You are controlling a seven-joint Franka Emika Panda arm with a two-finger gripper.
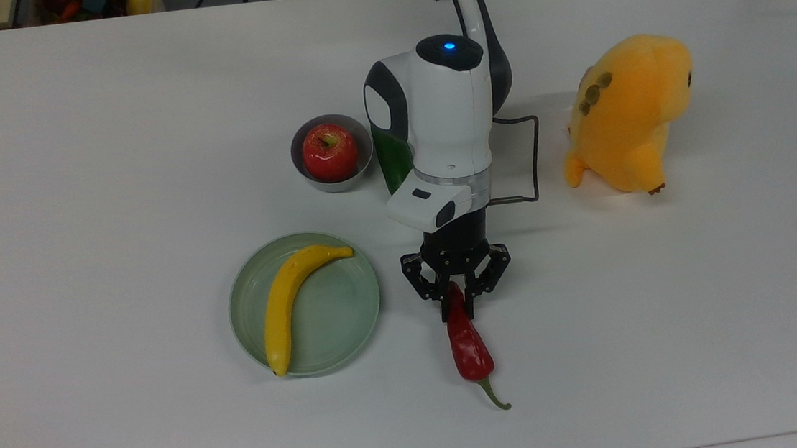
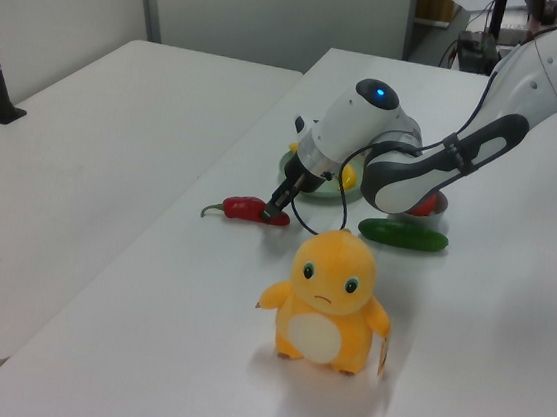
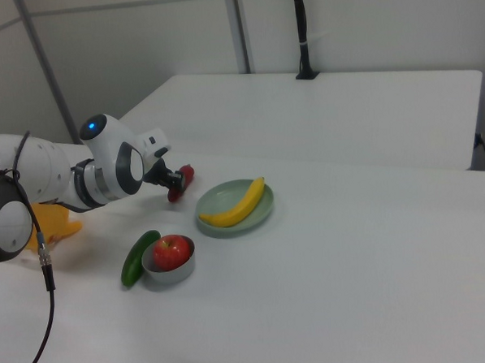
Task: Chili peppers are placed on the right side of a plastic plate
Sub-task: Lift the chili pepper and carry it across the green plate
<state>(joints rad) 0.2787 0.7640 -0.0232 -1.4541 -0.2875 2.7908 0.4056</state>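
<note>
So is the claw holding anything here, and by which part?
The claw is shut on the long, glossy dark-red chili pepper, at the tapered end opposite its green stem.
</note>
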